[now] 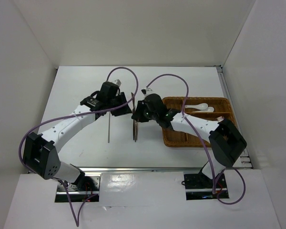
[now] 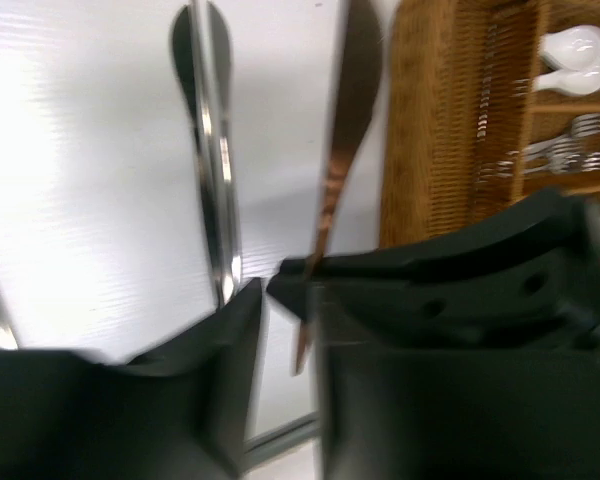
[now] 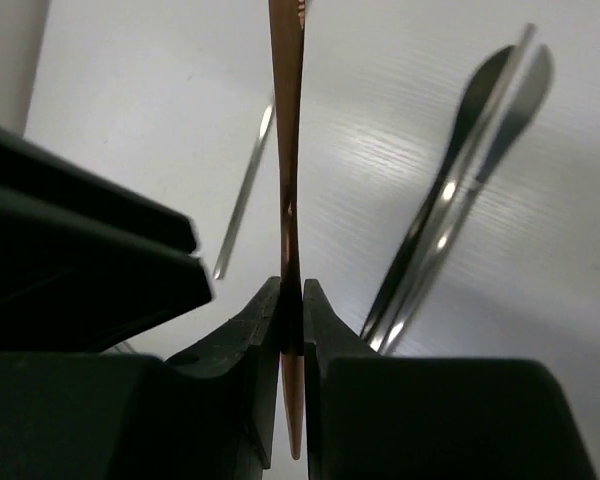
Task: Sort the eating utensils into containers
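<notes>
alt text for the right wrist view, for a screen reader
The right pincer is shut on a slim brown utensil, seen edge-on up the middle of the frame. Beyond it, on the white table, lie silver utensils toward the frame's right and a thin silver piece toward its left.

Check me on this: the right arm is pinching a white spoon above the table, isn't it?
Not a white spoon. The right wrist view shows the right jaws shut on a slim brown utensil above the table. The white spoons lie in the tray.
</notes>
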